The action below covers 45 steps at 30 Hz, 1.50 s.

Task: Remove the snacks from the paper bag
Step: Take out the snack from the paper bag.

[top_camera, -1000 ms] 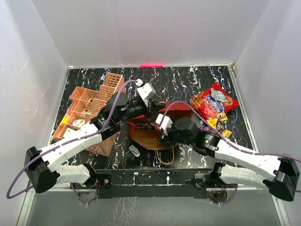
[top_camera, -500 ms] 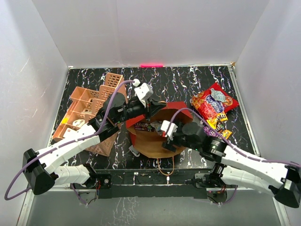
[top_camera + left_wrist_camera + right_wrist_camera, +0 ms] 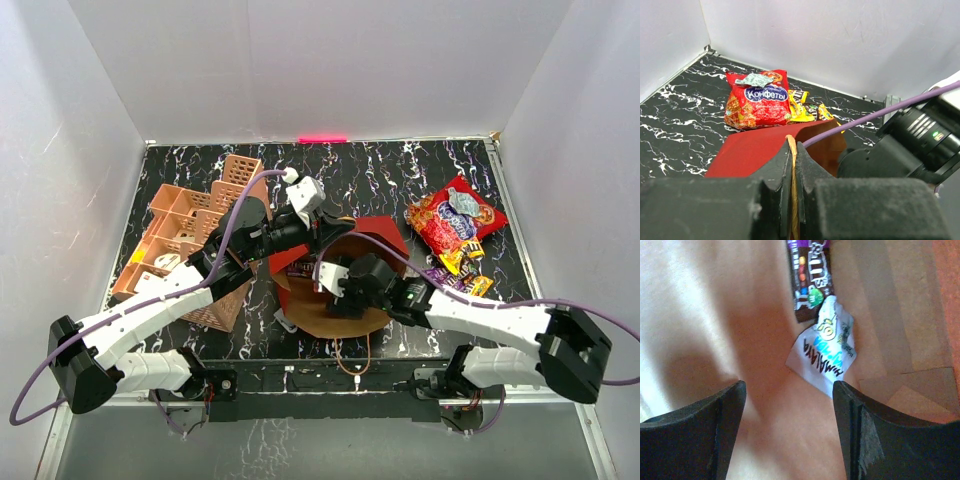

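The paper bag (image 3: 385,232), dark red outside and brown inside, lies mid-table with its mouth towards me. My left gripper (image 3: 326,226) is shut on its twisted paper handle (image 3: 792,150) and holds the mouth up. My right gripper (image 3: 338,288) is open and empty inside the bag. In the right wrist view my right gripper (image 3: 788,390) hovers over the brown floor just short of a white packet with blue lettering (image 3: 826,354) and a brown candy packet (image 3: 810,282). The red candy bag (image 3: 455,218) and several small packets (image 3: 462,270) lie on the table to the right, also in the left wrist view (image 3: 757,100).
A salmon-pink lattice organizer (image 3: 190,235) stands at the left, under my left arm. A small white item (image 3: 284,320) lies by the bag's near left corner. The bag's other handle loop (image 3: 352,356) trails towards the front edge. White walls close in on three sides.
My right gripper has moved left and deeper into the bag's mouth. My left gripper has kept hold of the handle, and the mouth has come up and opened wider.
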Motion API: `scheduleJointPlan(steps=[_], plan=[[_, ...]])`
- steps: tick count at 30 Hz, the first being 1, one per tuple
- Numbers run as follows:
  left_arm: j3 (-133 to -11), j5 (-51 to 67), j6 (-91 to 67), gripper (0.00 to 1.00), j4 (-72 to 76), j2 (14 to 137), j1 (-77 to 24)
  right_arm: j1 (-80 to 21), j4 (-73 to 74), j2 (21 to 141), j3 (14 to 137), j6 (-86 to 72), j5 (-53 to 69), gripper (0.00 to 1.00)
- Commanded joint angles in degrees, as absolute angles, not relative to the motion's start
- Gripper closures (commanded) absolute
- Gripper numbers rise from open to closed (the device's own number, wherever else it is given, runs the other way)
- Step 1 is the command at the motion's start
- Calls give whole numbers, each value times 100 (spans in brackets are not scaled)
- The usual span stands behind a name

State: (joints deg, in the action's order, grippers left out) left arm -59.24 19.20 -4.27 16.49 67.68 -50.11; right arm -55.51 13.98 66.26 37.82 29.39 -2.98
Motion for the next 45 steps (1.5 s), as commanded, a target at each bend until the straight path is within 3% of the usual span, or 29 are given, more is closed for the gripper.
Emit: scheduleJointPlan(steps=[1, 12, 22, 29, 33, 40, 45], plan=[[-6066, 2109, -527, 100, 1968, 6574, -5025, -5580, 40, 7110, 3950, 2533, -1070, 28], [-6057, 2114, -528, 100, 1978, 6561, -5025, -5576, -2310, 8638, 3795, 1775, -2498, 19], [-6039, 2001, -397, 100, 1930, 6543, -5019, -5570, -2526, 9673, 3973, 1804, -3006, 25], [-6029, 1997, -380, 100, 1931, 6542, -5027, -5562, -2645, 9914, 4027, 1852, -3191, 45], [-6029, 1971, -356, 100, 1917, 6531, -5027, -5548, -2656, 9951, 4063, 1862, -3381, 67], [-6021, 1955, -355, 100, 1924, 6554, -5025, -5539, -2368, 9434, 3961, 1947, -3204, 92], [-6021, 1954, -363, 100, 1925, 6605, -5025, -5553, -2091, 8544, 3719, 2074, -2205, 93]])
